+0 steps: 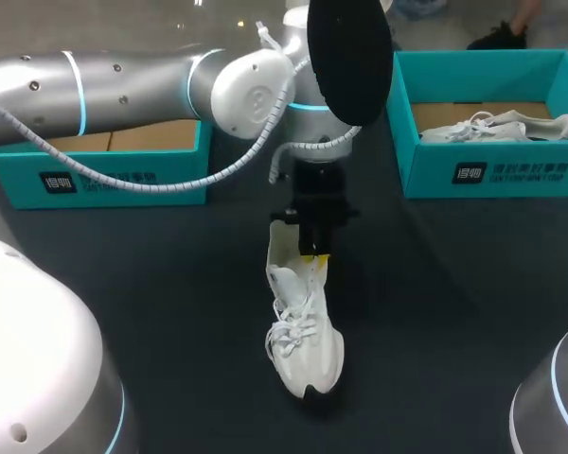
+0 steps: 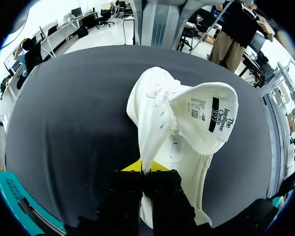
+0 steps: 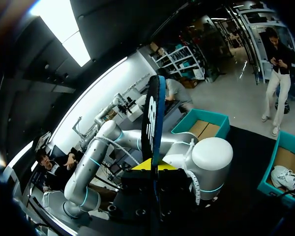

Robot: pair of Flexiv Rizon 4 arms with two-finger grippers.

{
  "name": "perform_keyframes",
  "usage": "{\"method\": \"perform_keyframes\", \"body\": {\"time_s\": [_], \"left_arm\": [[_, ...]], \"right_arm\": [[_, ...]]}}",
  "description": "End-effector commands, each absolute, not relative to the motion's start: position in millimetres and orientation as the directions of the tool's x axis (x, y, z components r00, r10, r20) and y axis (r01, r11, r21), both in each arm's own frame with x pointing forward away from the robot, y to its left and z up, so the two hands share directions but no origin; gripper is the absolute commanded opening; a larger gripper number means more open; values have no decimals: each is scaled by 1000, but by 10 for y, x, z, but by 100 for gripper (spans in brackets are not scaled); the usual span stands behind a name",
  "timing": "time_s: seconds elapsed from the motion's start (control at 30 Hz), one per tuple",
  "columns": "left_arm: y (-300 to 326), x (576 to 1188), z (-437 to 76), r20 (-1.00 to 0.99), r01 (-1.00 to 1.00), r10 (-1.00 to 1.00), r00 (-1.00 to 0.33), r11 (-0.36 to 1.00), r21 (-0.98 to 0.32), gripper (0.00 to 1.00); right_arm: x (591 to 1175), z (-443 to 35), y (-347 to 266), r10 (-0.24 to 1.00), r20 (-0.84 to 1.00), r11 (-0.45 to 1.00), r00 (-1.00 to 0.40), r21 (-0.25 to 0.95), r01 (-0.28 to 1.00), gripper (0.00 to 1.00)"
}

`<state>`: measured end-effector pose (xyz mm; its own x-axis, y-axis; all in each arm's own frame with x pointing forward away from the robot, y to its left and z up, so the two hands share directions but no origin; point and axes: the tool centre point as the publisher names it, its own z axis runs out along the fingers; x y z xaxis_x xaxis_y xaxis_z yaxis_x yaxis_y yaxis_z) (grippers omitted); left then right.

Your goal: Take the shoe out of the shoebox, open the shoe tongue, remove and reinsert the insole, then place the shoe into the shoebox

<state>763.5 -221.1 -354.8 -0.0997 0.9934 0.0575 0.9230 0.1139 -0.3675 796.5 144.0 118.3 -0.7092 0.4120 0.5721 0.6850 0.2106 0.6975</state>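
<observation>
A white shoe (image 1: 303,340) lies on the dark table (image 1: 151,312), toe toward the front edge. My left gripper (image 1: 314,253) stands over its opening, shut on the side rim, whose thin edge runs between the yellow tips (image 2: 146,167). The tongue's labelled underside faces up in the left wrist view, and the front of the shoe (image 2: 152,108) lies beyond the fingers. A black insole (image 1: 350,57) hangs high above the table. In the right wrist view this insole (image 3: 152,118) stands edge-on, with my right gripper (image 3: 151,167) shut on its lower end.
A teal shoebox (image 1: 492,170) at the back right holds another white shoe (image 1: 497,128). A second teal shoebox (image 1: 104,180) sits at the back left behind my left arm (image 1: 123,85). Bare dark table surrounds the shoe on both sides.
</observation>
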Motion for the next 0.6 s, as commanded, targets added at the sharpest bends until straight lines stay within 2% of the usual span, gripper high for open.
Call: {"method": "perform_keyframes", "body": {"time_s": [0.03, 0.17, 0.2, 0.23, 0.27, 0.43, 0.6], "left_arm": [[-2237, 7620, -3585, 52, 931, 994, -94, 107, -350, 0], [-2259, 7657, -3608, -26, 939, 993, -114, 100, -330, 0], [-2274, 7678, -3605, -58, 941, 989, -133, 108, -321, 25], [-2275, 7691, -3600, -64, 939, 989, -131, 103, -328, 92], [-2275, 7710, -3587, -91, 940, 984, -153, 116, -320, 100], [-2318, 7816, -3427, -283, 934, 931, -232, 131, -333, 100], [-2357, 7986, -3119, -576, 902, 710, -406, 210, -377, 100]], "right_arm": [[7977, 1188, 1452, 416, 572, 212, -707, 695, 687, 0], [7977, 1188, 1452, 416, 572, 212, -707, 695, 687, 0], [7977, 1188, 1452, 416, 572, 212, -707, 695, 687, 0], [7977, 1188, 1452, 416, 572, 212, -707, 695, 687, 0], [7977, 1188, 1452, 416, 572, 212, -707, 695, 687, 0], [7977, 1188, 1452, 416, 572, 212, -707, 695, 687, 0], [7977, 1188, 1452, 416, 572, 212, -707, 695, 687, 0]]}}
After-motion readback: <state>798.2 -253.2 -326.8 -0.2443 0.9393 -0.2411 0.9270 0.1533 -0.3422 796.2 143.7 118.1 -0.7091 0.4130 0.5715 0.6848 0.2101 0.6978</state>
